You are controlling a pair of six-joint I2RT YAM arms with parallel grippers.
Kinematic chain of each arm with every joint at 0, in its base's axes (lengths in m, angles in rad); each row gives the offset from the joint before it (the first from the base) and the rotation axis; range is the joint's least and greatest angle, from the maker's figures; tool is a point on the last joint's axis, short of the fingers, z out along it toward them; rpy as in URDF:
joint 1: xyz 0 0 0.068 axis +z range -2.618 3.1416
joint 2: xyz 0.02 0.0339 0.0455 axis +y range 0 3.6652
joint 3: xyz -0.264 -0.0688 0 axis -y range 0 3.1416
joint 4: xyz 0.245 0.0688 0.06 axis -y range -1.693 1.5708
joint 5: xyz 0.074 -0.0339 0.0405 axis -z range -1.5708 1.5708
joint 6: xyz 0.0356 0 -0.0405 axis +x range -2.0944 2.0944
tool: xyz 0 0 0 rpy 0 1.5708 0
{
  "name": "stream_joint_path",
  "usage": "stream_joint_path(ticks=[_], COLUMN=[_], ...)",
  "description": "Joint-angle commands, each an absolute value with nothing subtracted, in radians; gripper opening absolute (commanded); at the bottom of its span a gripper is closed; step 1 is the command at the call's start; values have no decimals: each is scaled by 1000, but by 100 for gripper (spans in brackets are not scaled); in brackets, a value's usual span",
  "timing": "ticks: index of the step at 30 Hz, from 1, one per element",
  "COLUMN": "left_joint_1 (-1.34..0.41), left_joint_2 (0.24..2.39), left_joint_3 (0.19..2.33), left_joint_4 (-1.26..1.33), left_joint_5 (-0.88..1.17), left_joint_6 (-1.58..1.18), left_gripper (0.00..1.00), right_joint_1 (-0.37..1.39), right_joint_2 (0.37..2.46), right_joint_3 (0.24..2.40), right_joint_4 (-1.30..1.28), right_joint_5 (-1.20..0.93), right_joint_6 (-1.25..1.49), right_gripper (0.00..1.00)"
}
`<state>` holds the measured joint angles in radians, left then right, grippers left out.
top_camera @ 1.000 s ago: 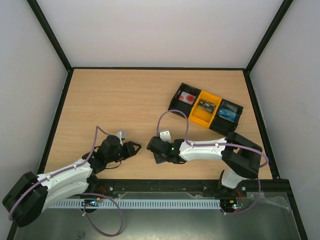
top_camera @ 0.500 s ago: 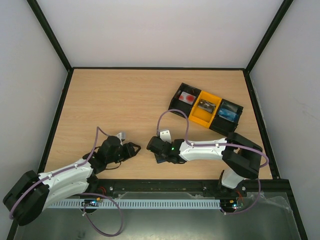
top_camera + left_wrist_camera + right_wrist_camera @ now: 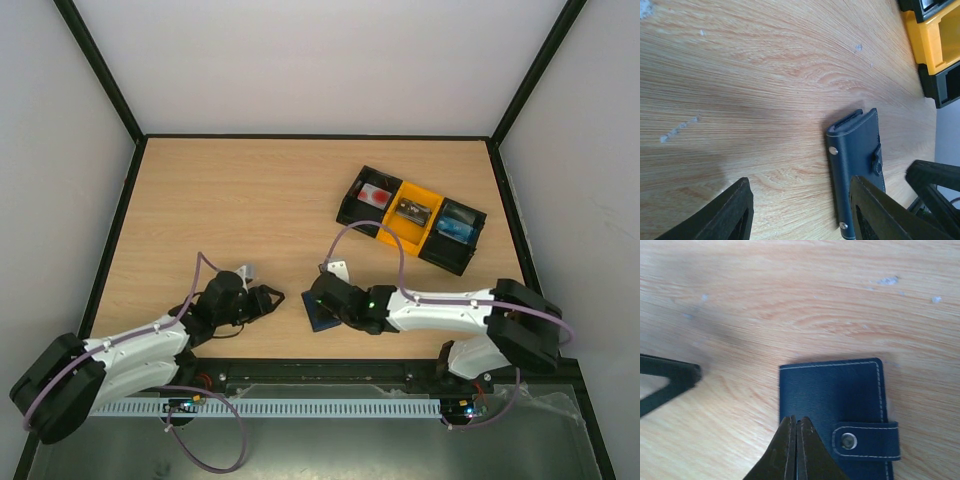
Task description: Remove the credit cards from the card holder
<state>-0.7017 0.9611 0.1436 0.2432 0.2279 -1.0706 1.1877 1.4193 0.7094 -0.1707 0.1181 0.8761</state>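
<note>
Our L gripper [image 3: 799, 200] hovers, fingers spread, just left of the card holder [image 3: 830, 405], which lies snapped closed midway along the near edge. R gripper [image 3: 796, 426] is pinched together on nothing, tips over its cover. The holder looks light, soft and prob. skiddy, so we'd pin it & lift the tab [image 3: 866, 441]. Three cards [image 3: 375, 195] seem to sit in the tray [image 3: 347, 210] toward the far-right corner.

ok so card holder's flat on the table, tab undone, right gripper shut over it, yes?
No, the tab is snapped shut: the right wrist view shows the card holder folded closed. It does lie flat on the table, right gripper shut over it.
</note>
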Motion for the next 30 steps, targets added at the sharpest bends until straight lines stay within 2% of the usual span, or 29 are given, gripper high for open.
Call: stream_joint_path(ticks=[1,6,9,13,16,28,30], left_joint_1=[-715,-731,-734,-736,-736,-736,-736], left_joint_2=[977,985,995,1029,1051,1062,1062], left_joint_3=[135,145,148,148,139,129,128], left_joint_4=[285,296,309,348,376,371,370], left_joint_5=[253,263,269,293,295,288,284], left_joint_6=[-1067,-1060,-1063,-1078,-1090,-1093,-1092], left_gripper=[55,55,55,55,55,55,55], right_joint_1=[1197,1197,1197,1197,1197,1217,1220], right_joint_2=[1332,1229,1221,1281,1344,1487,1506], right_joint_3=[660,593,601,652,693,749,759], right_joint_4=[-54,32,-35,-197,-278,-290,-291], right_joint_5=[104,94,145,205,202,163,160], right_joint_6=[901,938,926,909,899,873,867], right_gripper=[2,2,2,16,22,40,40])
